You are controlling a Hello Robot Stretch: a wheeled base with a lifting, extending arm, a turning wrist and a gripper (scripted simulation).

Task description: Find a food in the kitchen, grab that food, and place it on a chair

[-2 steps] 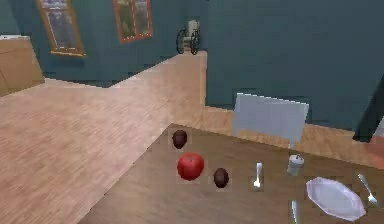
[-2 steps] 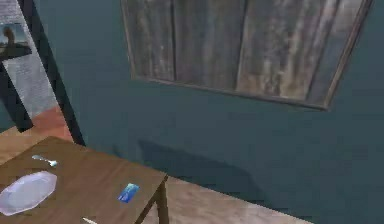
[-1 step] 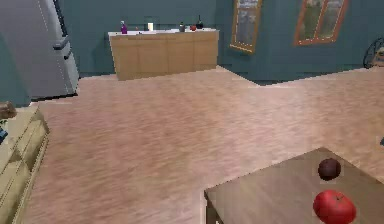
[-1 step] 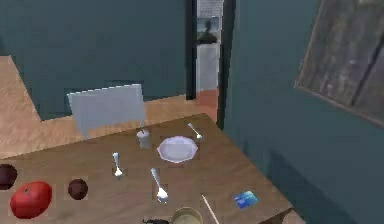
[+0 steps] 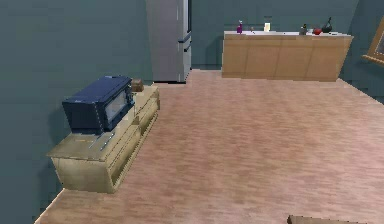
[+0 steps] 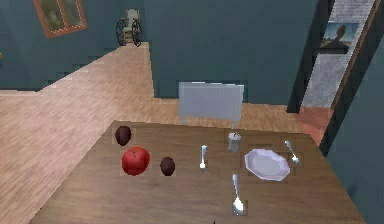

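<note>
You'll see the apple [image 6: 136,160] lower left on the table [image 6: 180,200], the plate [image 6: 267,164] right of it, the chair [image 6: 211,103] behind the table.

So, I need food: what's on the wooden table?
A red fruit, two dark roundish things, a white plate, a small cup, cutlery. Anything under the plate is covered.

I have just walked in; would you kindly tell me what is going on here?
The Stretch robot is looking for a food to put on a chair. On its arm side stands a wooden table bearing a red apple, a dark round item, a second dark item, a white plate and cutlery. A pale chair stands at its far edge. Ahead are a microwave on a low cabinet, a fridge and a counter.
</note>
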